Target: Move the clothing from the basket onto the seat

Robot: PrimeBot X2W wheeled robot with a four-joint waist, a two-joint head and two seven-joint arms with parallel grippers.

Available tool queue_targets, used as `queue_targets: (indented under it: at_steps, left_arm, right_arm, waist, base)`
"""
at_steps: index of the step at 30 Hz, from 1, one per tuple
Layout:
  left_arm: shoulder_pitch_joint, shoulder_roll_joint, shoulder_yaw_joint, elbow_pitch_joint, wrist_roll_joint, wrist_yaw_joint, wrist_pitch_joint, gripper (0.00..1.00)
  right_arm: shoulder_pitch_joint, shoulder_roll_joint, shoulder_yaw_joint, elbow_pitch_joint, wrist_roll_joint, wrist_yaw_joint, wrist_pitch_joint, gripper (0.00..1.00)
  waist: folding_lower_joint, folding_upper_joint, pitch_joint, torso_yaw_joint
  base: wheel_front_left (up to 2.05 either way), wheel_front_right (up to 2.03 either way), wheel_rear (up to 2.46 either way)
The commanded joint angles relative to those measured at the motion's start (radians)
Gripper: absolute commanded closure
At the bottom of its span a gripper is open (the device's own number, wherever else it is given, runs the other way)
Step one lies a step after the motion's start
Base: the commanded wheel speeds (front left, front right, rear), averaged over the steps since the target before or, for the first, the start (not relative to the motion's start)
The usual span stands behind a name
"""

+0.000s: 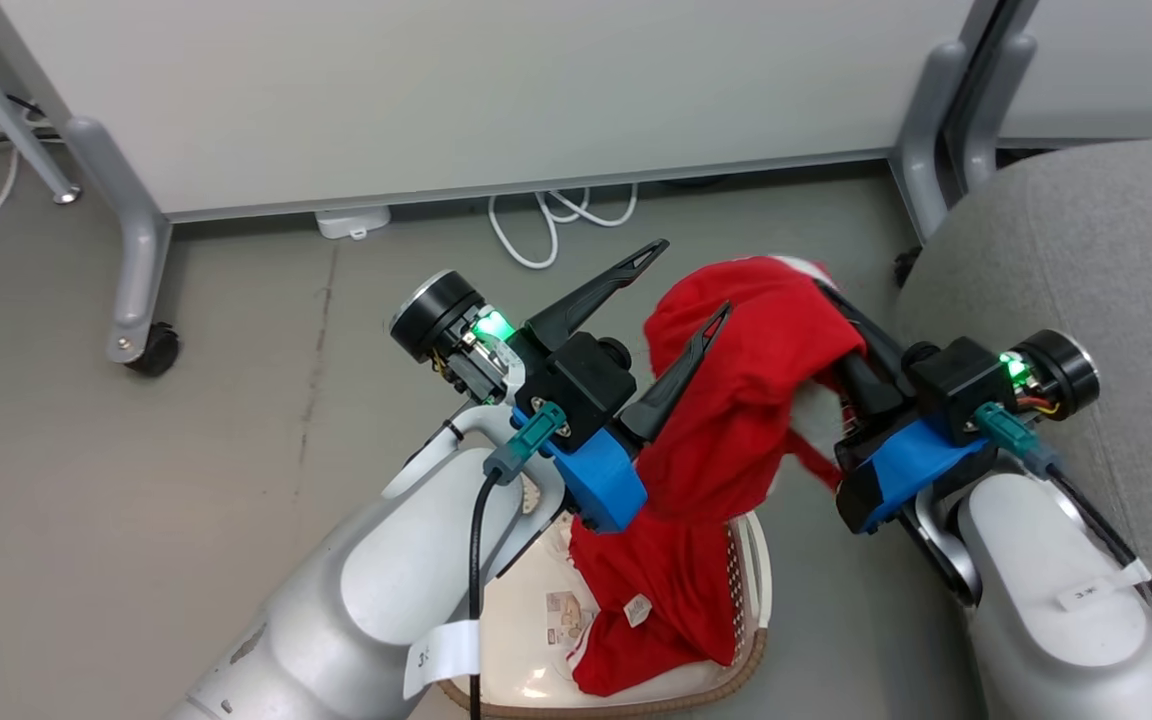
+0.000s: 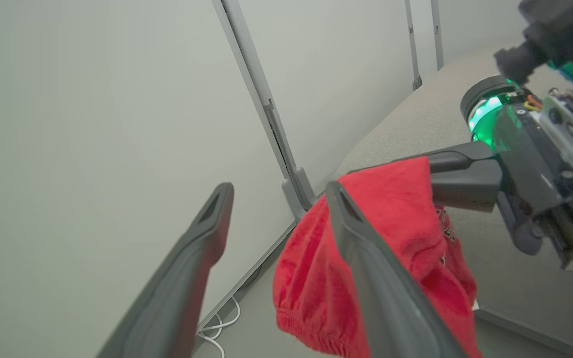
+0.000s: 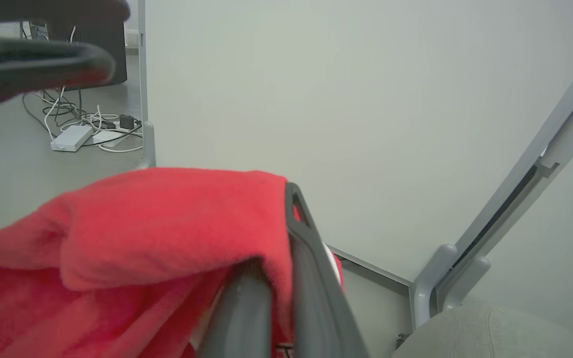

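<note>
Left end effector (image 1: 693, 277) gapes wide; right end effector (image 1: 829, 292) pinches fuzzy red clothing (image 1: 736, 420) above the basket (image 1: 726, 682).

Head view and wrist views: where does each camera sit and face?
Head view: on the head, looking down at the basket and clothing; left gripper, right gripper and forearms show.
Left wrist view: on that wrist, facing the white partition; its open fingers show.
Right wrist view: on that wrist, facing partition and seat; its fingers clamp the clothing.
Shared: both wrist views see the clothing.
</note>
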Motion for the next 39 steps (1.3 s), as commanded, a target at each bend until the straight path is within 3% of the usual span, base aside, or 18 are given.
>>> queue_targets:
  at_steps: [1, 28, 39]
  left_arm:
    - [0.0, 0.003, 0.0, -0.003, -0.005, 0.0, -0.003, 0.0]
    - [-0.029, 0.007, -0.04, 0.007, -0.007, -0.016, -0.003, 0.0]
    - [-0.028, 0.006, -0.07, 0.013, -0.009, -0.019, -0.003, 0.0]
  right_arm:
    - [-0.007, -0.007, -0.012, -0.01, 0.008, 0.0, -0.004, 1.0]
    - [0.09, 0.025, -0.252, -0.142, 0.0, 0.0, -0.004, 1.0]
    - [0.138, 0.04, -0.346, -0.177, -0.01, 0.0, -0.004, 1.0]
  waist:
    - [0.0, 0.0, 0.017, -0.021]
    - [0.0, 0.0, 0.137, -0.287]
    - [0.0, 0.0, 0.149, -0.361]
  base:
    - [0.0, 0.0, 0.0]
    - [0.0, 0.0, 0.0]
    - [0.0, 0.0, 0.0]
